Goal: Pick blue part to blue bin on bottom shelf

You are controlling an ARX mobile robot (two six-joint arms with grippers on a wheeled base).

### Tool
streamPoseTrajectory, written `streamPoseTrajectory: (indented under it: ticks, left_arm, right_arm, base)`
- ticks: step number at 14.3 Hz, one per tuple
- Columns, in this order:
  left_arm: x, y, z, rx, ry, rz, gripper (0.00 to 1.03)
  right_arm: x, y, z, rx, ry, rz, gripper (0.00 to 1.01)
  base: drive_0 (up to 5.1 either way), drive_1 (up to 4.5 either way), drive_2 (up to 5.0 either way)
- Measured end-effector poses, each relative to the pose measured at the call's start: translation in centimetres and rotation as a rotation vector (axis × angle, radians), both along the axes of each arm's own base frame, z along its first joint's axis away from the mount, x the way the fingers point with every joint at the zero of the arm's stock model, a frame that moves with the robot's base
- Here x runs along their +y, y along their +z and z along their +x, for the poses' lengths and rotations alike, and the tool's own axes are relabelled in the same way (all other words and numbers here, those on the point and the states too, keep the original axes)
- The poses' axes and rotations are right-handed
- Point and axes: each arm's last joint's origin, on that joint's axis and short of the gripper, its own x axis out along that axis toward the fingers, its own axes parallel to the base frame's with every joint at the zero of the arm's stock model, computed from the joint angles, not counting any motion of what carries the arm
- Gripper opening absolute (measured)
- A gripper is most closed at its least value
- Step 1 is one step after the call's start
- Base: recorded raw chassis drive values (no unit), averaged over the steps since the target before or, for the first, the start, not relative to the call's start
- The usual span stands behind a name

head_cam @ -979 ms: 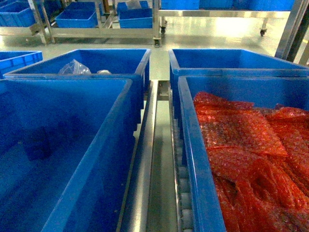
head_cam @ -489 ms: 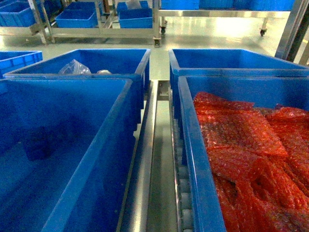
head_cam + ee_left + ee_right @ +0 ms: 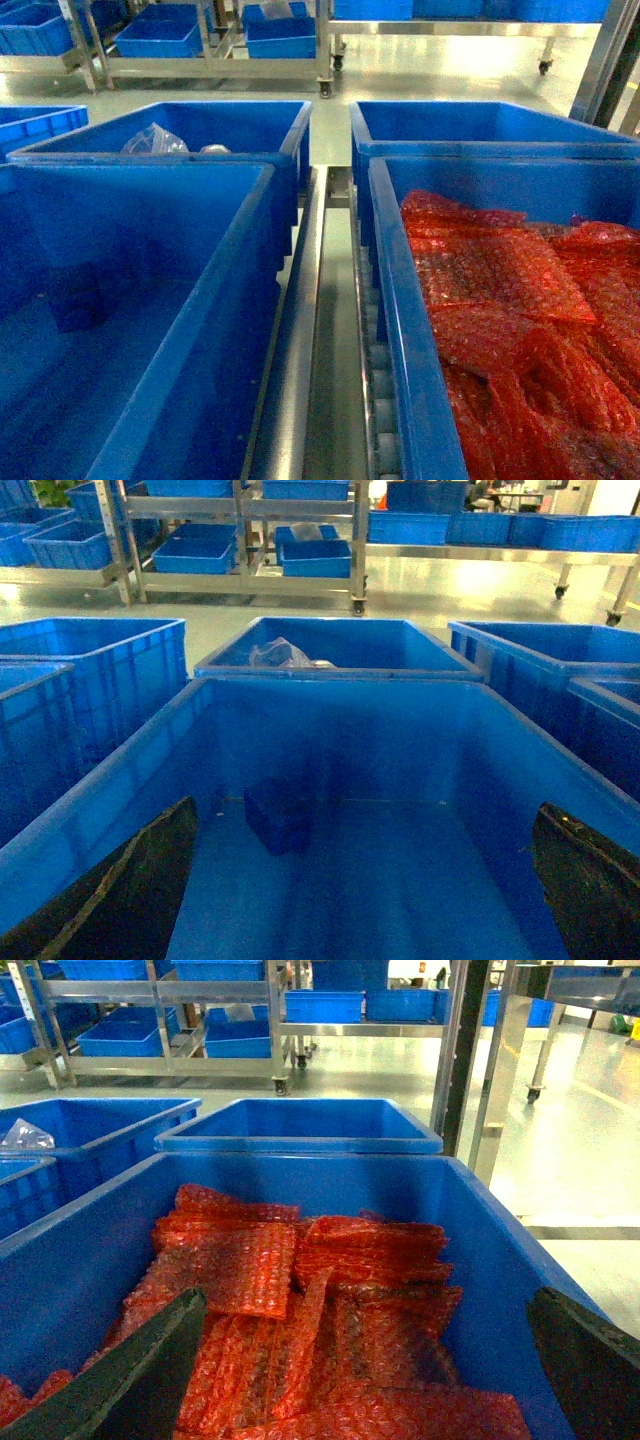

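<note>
Steel rack rail (image 3: pixel 300 330) between bins, blue part (image 3: pixel 277 818) clearest from left wrist, both hands released

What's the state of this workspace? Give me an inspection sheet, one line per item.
Surface: a steel rail with white rollers runs between the bins.
Job's things: the blue part lies on the floor of the left bin, not held.
Clutter: red bubble-wrap bags fill the right bin; a clear bag sits in the far left bin.
Grippers: the left gripper is open above the left bin; the right gripper is open above the right bin.
Cables: nothing seen.
Surroundings: steel racks holding more blue bins, on a glossy floor.
</note>
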Motion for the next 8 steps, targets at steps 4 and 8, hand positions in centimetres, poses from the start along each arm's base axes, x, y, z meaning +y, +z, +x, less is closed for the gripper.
streamPoseTrajectory:
  ticks: [4,8]
  left_arm:
    - [0.00,0.00,0.00,0.000,0.000,0.000,0.98]
    - [0.00,0.00,0.00,0.000,0.000,0.000,0.98]
  right_arm:
    - [0.00,0.00,0.00,0.000,0.000,0.000,0.98]
    - [0.00,0.00,0.00,0.000,0.000,0.000,0.98]
  base:
    - [0.0,0.00,0.0]
    - [0.0,0.00,0.0]
